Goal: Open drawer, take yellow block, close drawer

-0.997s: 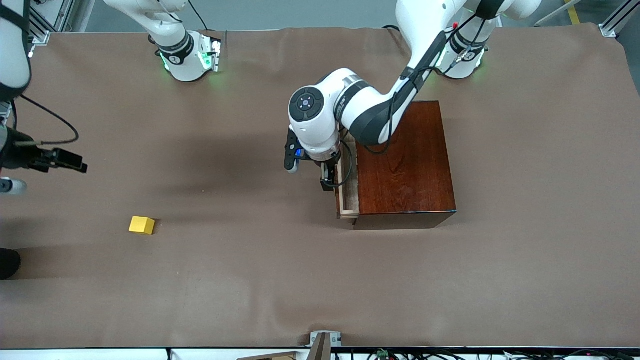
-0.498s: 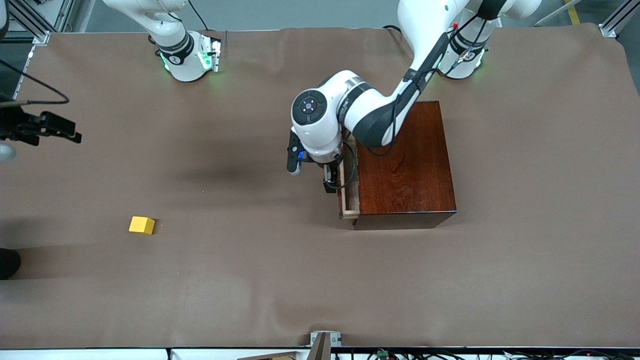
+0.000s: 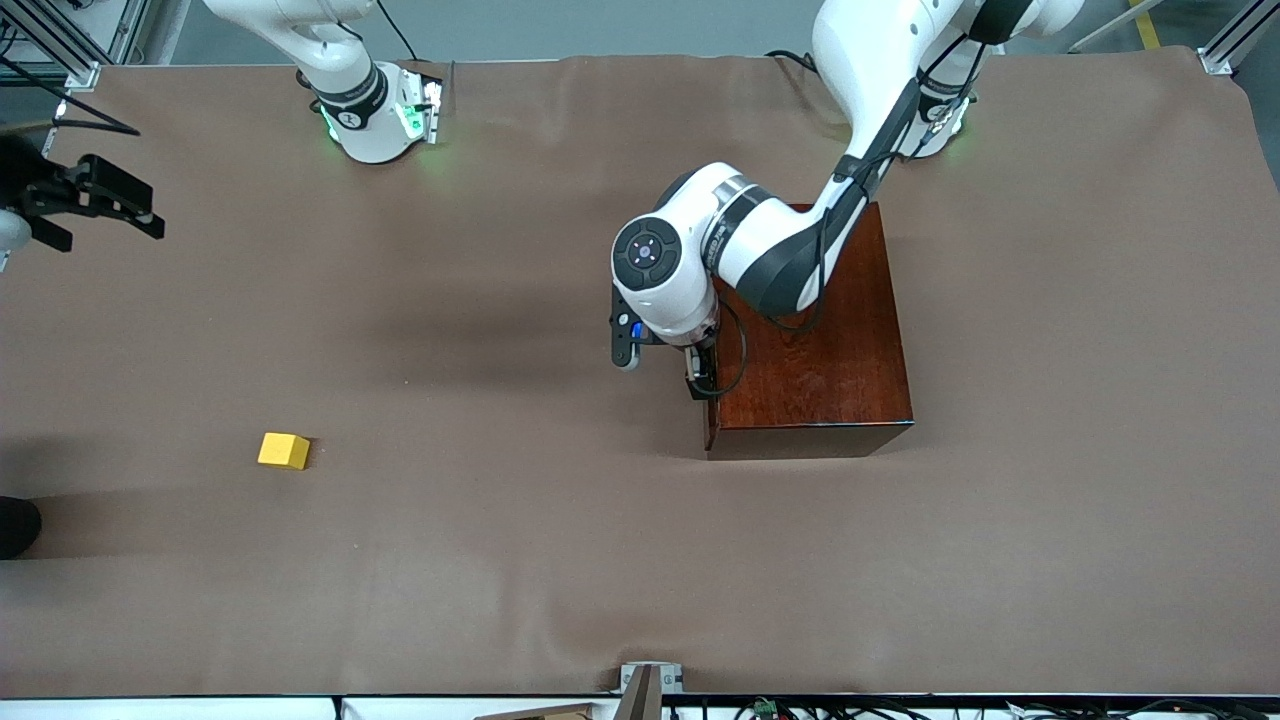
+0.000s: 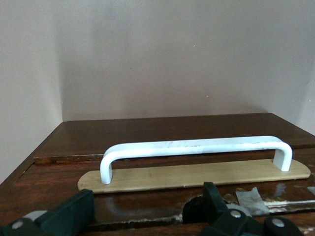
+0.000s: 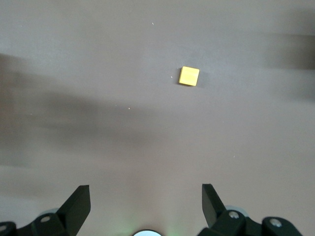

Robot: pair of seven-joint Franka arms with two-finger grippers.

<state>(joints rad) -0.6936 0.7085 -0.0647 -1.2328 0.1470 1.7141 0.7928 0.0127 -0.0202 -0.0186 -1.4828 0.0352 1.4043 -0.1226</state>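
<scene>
The drawer [image 3: 706, 400], right of centre in the front view, now sits flush in its dark wooden box [image 3: 812, 330]; a second ago a strip of light-wood tray stood out from the box front, and half a second ago a narrower strip. In the left wrist view the white bar handle [image 4: 194, 150] lies free against the closed front, with nothing gripping it. The left gripper [image 3: 697, 380] has followed the drawer front toward the box and stands just in front of the handle, jaws apart on either side of the lower frame in its wrist view. The yellow block [image 3: 284, 450] rests on the bare tabletop [image 3: 500, 560] in the lower left of the front view, well apart from the box and unmoved across the three front views; the right wrist view shows it [image 5: 189, 76] alone on the cloth. The right gripper [image 3: 100, 200], at the upper left edge of the front view, has climbed up the frame, jaws wide apart and empty. Judged from this layout, the closing step looks complete, with the block already out of the drawer.
</scene>
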